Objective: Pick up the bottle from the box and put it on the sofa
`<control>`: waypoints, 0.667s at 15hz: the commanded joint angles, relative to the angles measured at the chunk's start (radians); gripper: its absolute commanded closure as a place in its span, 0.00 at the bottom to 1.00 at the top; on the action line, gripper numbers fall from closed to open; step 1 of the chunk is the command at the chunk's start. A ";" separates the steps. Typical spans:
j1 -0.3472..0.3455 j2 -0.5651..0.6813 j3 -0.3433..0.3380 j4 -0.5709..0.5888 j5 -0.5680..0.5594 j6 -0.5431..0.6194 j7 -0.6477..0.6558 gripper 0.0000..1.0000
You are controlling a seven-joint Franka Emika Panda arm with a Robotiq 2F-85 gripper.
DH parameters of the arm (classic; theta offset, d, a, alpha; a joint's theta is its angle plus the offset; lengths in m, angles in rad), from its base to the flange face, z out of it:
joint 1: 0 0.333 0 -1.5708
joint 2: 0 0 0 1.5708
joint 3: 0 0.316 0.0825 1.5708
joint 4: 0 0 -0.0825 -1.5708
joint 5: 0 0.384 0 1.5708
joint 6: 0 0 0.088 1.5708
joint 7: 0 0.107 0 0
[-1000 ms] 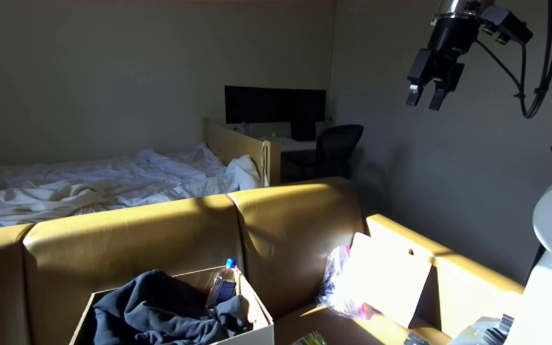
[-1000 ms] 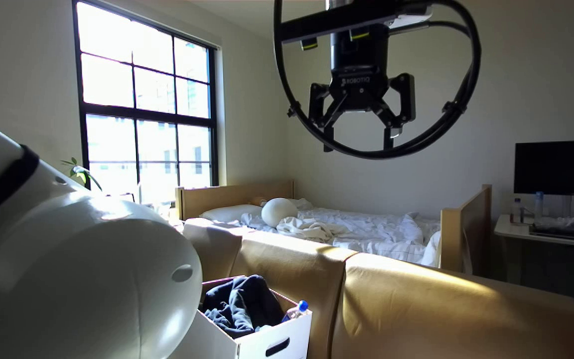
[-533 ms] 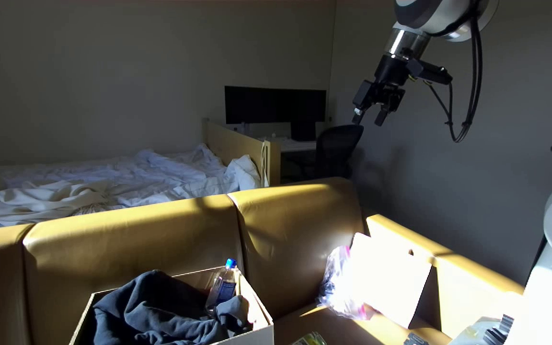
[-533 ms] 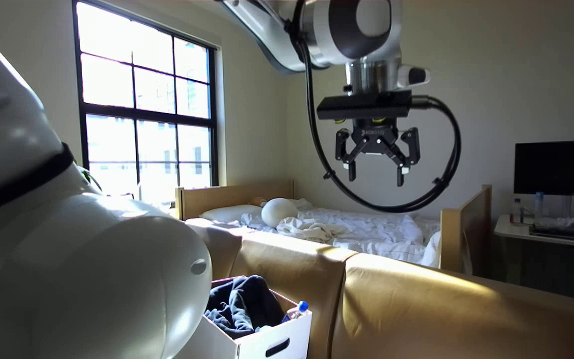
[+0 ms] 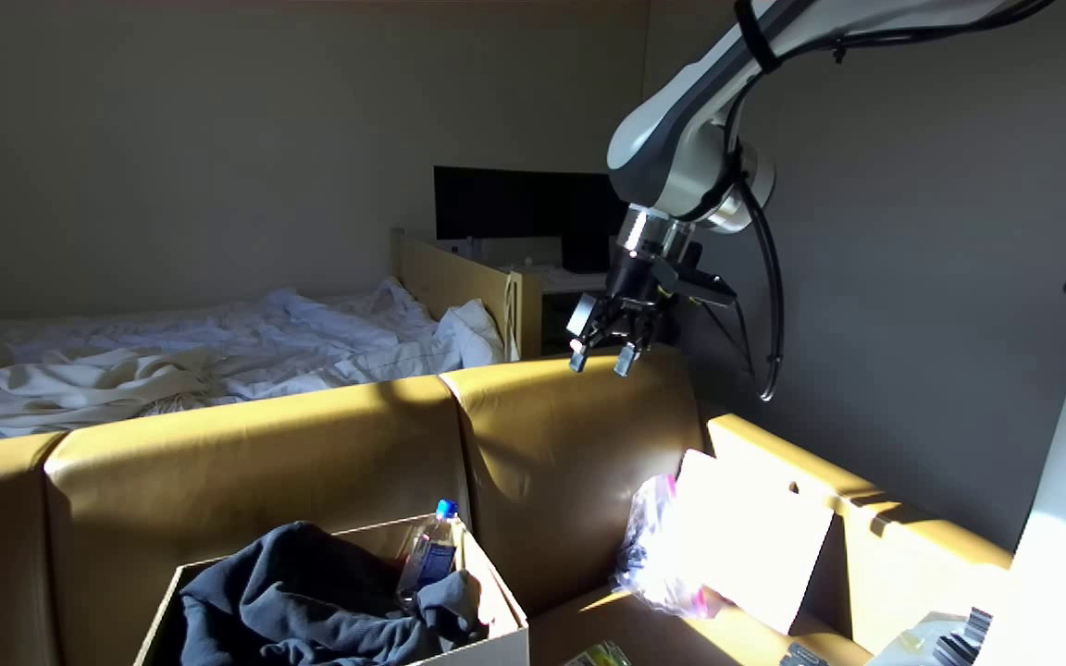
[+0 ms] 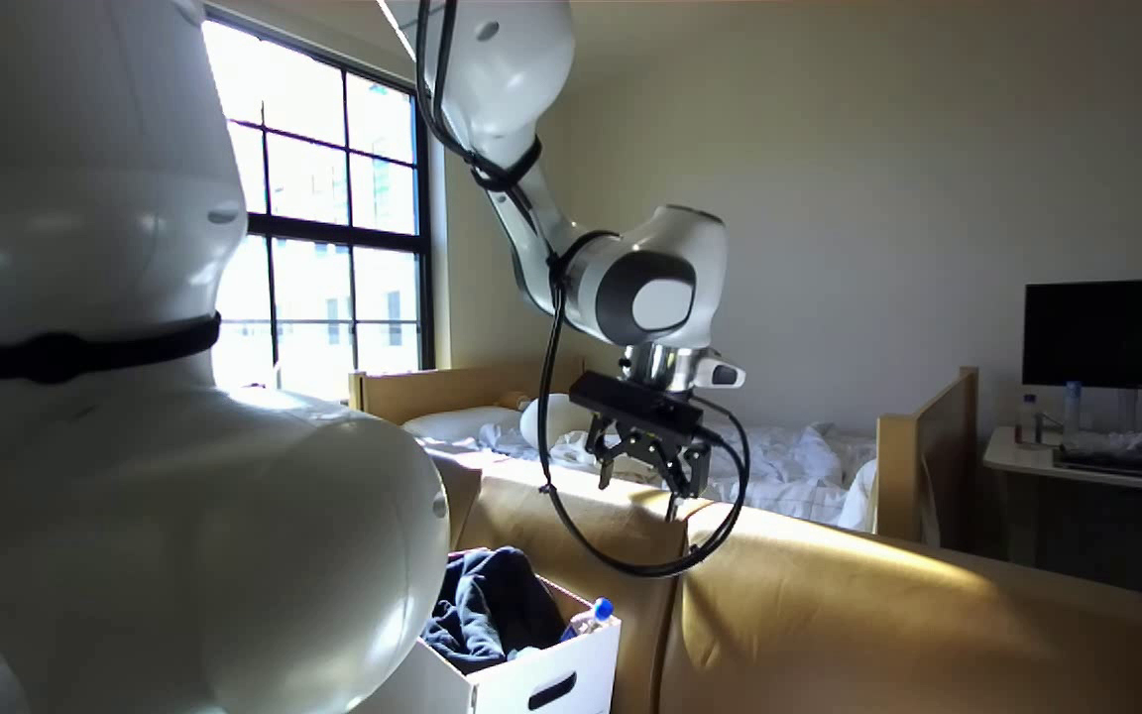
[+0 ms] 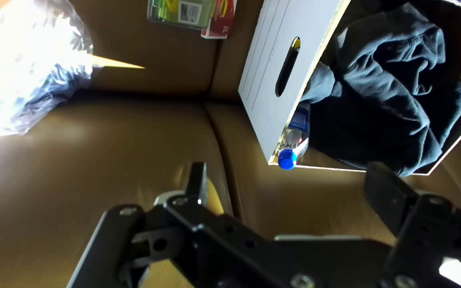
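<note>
The clear bottle with a blue cap and blue label point(image 5: 428, 558) leans in a corner of the box point(image 5: 499, 649), cap above the rim. The bottle point(image 6: 587, 621) and box point(image 6: 512, 686) also show in an exterior view. The box stands on the mustard-tan sofa point(image 5: 265, 476), against its back cushions. My gripper point(image 5: 601, 359) is open and empty, above the sofa back and higher than the box; it also shows in an exterior view point(image 6: 638, 492). In the wrist view the bottle point(image 7: 295, 134) lies beyond the open fingers point(image 7: 287, 173), apart from them.
Dark clothing point(image 5: 311, 592) fills much of the box beside the bottle. A white board point(image 5: 746, 536) and a plastic bag point(image 5: 649, 546) lean at the sofa's arm end. Small packages point(image 7: 192, 14) lie on the seat. A bed point(image 5: 246, 342) stands behind the sofa.
My gripper has come down and moved toward the box, leftward in both exterior views over the last half second. It has stayed open. The bottle and box have not moved.
</note>
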 commanded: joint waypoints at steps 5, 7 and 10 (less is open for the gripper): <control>-0.074 0.034 0.082 0.017 0.022 0.007 -0.007 0.00; -0.077 0.022 0.079 0.017 0.023 0.005 -0.007 0.00; -0.068 0.041 0.081 0.035 0.038 -0.034 -0.041 0.00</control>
